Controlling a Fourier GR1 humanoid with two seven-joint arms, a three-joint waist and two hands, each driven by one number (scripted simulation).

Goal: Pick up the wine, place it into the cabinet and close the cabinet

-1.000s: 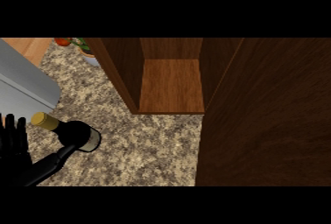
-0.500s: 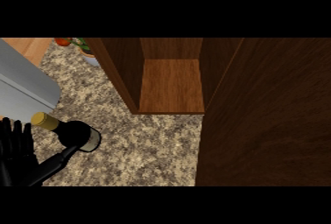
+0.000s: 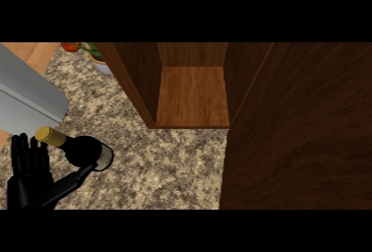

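A dark wine bottle [image 3: 85, 150] with a tan cork top stands upright on the speckled counter at the lower left. My left hand [image 3: 29, 172] is just left of it, fingers straight and pointing up, thumb stretched toward the bottle's base; the fingers are not curled round it. The wooden cabinet [image 3: 193, 96] stands open in the middle, its shelf bare. Its dark door [image 3: 298, 128] fills the right side of the view. My right hand does not show.
A grey metal panel [image 3: 29, 98] lies along the left edge of the counter. A small pot with red and green items [image 3: 87, 51] sits at the far left corner. Speckled counter [image 3: 160, 167] stretches between the bottle and the cabinet.
My left hand has shifted a little to the right and nearer to the bottle. The bottle and the cabinet door have not moved.
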